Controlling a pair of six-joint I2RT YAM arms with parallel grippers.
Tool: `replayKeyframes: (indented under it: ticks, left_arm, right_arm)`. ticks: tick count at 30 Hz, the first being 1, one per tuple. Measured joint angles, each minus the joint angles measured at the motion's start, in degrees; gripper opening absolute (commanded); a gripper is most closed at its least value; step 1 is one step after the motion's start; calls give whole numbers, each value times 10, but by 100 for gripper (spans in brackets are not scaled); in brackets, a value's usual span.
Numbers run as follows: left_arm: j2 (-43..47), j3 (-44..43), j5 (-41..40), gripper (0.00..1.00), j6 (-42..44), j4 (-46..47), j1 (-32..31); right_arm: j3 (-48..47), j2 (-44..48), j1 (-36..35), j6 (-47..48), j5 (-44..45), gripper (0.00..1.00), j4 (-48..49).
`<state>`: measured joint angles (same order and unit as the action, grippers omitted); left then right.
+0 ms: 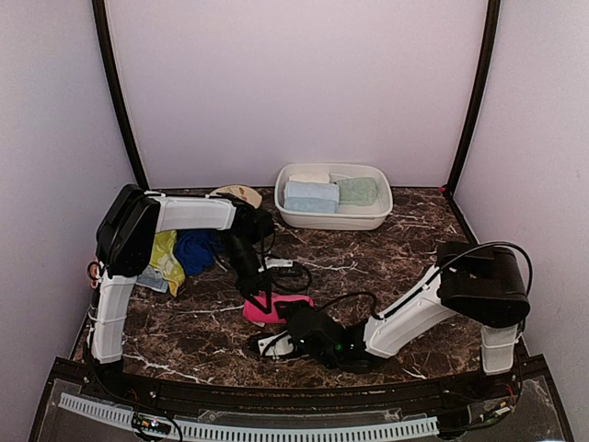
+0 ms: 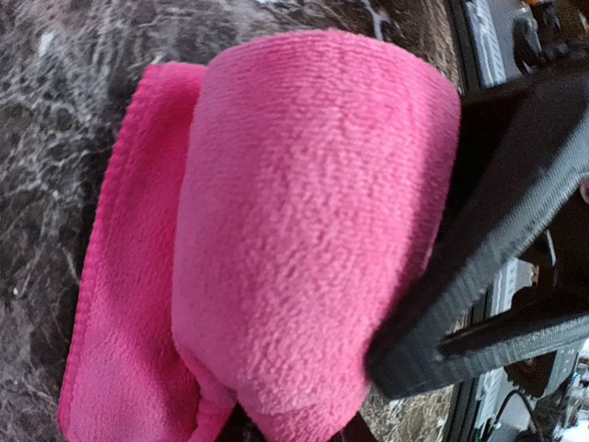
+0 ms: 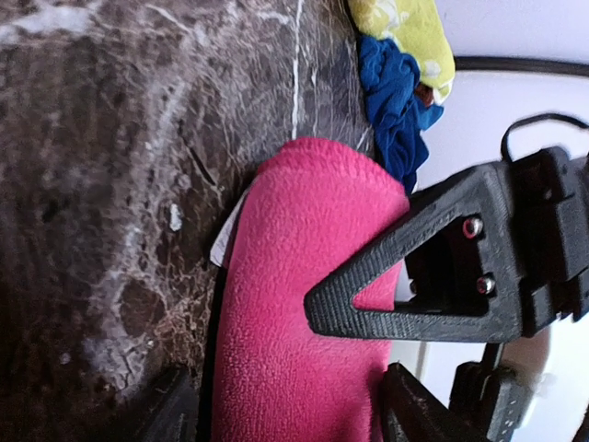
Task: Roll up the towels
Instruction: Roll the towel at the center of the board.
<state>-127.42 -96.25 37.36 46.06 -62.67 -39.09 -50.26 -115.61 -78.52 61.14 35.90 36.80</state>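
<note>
A hot pink towel [image 1: 274, 308] lies partly rolled on the dark marble table, front centre. My left gripper [image 1: 266, 296] comes down onto it from behind. In the left wrist view the roll [image 2: 304, 230] fills the frame, and my left gripper [image 2: 294, 429] is shut on its near end. My right gripper [image 1: 281, 343] meets the towel from the near side. In the right wrist view the towel [image 3: 285, 313] lies between the spread jaws of my right gripper [image 3: 294, 414], and the left gripper's finger [image 3: 405, 267] rests across the roll.
A white basin [image 1: 294, 217] at the back holds a pale blue roll [image 1: 310, 196] and a mint roll [image 1: 357, 191]. A yellow-green towel [image 1: 164, 253] and a royal blue towel [image 1: 195, 250] are heaped at the left. A beige oval disc [image 1: 237, 193] lies behind them.
</note>
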Motion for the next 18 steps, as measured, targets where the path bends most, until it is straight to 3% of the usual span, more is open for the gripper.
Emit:
replayKeyframes:
  ticks: [5,6,11,12,13,18]
  left_arm:
    - [3,5,0,56,-1,3,3]
    - [7,9,0,70,4,8,5]
    - [23,36,-7,75,5,42,21]
    - [25,42,-3,79,4,49,28]
    - [30,49,0,93,4,55,34]
    - [81,105,-11,97,-1,90,98]
  right_arm:
    - [-34,3,37,-97,-43,60,-77]
    - [-42,6,46,-121,-61,60,-97]
    - [-91,10,93,-247,-159,58,-199]
    - [-94,10,102,-256,-168,57,-204]
    - [-99,10,110,-275,-186,57,-220]
    - [-113,10,147,-355,-274,55,-251]
